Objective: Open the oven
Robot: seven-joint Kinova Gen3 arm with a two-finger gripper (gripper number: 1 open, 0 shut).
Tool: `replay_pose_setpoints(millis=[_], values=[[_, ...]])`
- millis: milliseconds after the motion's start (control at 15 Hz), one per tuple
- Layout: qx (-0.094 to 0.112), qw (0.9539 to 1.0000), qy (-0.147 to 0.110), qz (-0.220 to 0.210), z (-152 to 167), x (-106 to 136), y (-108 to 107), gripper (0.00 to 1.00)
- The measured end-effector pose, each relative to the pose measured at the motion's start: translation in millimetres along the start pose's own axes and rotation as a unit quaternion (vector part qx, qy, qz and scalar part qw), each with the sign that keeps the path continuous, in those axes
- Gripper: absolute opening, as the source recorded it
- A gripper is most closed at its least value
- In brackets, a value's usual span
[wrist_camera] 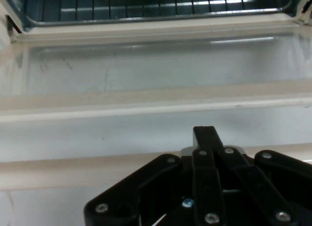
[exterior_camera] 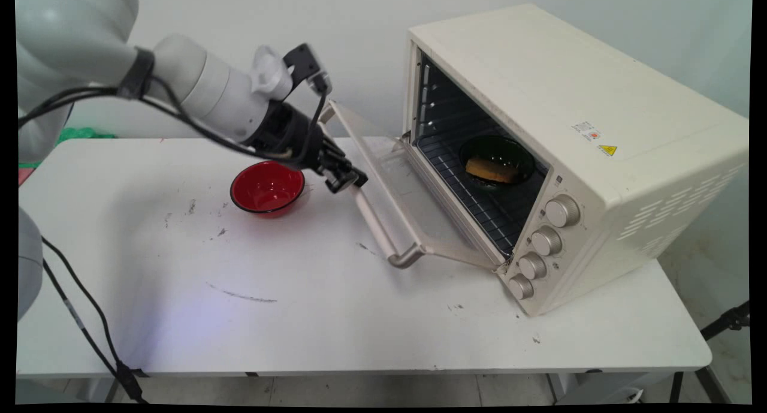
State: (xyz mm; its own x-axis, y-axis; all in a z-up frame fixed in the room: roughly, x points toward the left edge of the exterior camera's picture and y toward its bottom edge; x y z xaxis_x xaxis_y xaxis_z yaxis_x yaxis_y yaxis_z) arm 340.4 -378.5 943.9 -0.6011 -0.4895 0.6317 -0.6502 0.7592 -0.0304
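A cream toaster oven [exterior_camera: 569, 119] stands on the right of the white table [exterior_camera: 299, 317], its glass door [exterior_camera: 413, 191] hanging open and tilted down toward the left. Inside, on the wire rack [exterior_camera: 479, 203], sits a dark bowl [exterior_camera: 506, 152] holding a yellowish piece of food [exterior_camera: 491, 170]. My gripper [exterior_camera: 347, 179] is shut with nothing between its fingers, its tip right at the door's outer edge by the handle bar [exterior_camera: 377, 221]. In the hand view the closed fingertips [wrist_camera: 204, 133] point at the door's pale frame [wrist_camera: 122, 138], with the door glass [wrist_camera: 156, 70] and the rack [wrist_camera: 146, 7] beyond.
A red bowl [exterior_camera: 267, 188], seemingly empty, stands on the table just left of and below my hand. The oven's several knobs [exterior_camera: 545, 242] face the near left. Black cables hang from the arm down the left side. Dark scuff marks dot the tabletop.
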Motion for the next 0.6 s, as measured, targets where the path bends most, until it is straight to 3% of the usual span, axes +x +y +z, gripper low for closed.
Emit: replay_pose_setpoints(millis=[600], values=[[-0.001,0.9993,0.038,-0.001,11,-56,9,0.0]])
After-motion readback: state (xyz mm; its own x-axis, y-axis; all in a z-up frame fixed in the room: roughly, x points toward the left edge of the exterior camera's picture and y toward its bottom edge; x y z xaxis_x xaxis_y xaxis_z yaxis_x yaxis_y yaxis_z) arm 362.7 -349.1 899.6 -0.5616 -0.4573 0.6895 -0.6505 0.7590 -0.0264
